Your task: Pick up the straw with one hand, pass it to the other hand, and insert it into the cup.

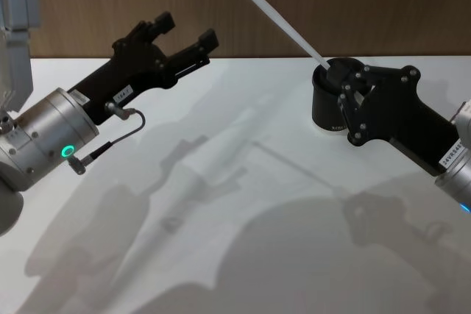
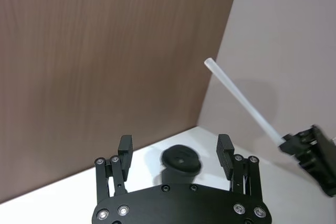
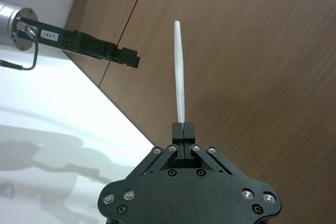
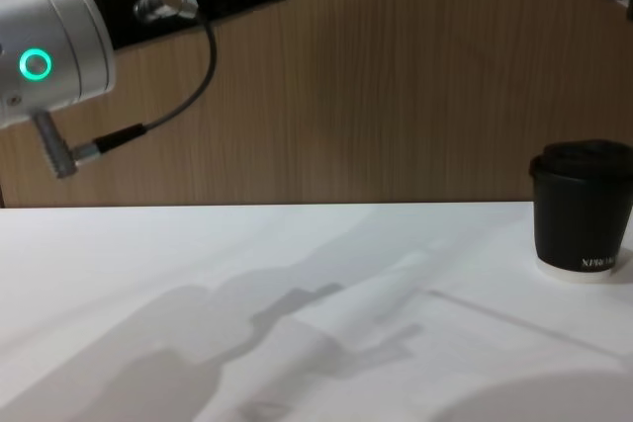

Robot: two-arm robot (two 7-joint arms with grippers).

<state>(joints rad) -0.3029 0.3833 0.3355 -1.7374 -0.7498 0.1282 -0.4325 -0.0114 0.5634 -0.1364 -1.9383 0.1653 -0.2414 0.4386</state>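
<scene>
On my right wrist feed, the right gripper (image 3: pixel 182 129) sits at the bottom centre of the frame, its black body with silver screws spreading out below. Its two fingers are pressed together on the lower end of the straw (image 3: pixel 179 72). The white tube rises from them almost straight up the middle of the frame, leaning slightly left, against the brown wood-panel wall (image 3: pixel 252 51). In the upper left I see the left gripper (image 3: pixel 128 56) side-on, reaching in from its silver wrist (image 3: pixel 13 17), well apart from the straw. Below it, at the left of the frame, the white table (image 3: pixel 52 103) carries grey shadows.
</scene>
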